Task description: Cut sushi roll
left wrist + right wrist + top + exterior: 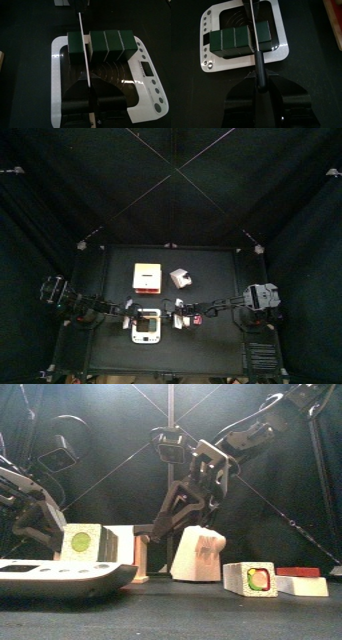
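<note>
top: high, straight down | front: table-level, near | 2 wrist views: close, sharing white kitchen scale

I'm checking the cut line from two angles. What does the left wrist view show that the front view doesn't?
Unlike the front view, the left wrist view shows the sushi roll from above, its segment lines, and a thin blade crossing it. The front view shows the white-and-orange box, a white block and a cut piece standing apart. Both show the white kitchen scale carrying the roll.
</note>
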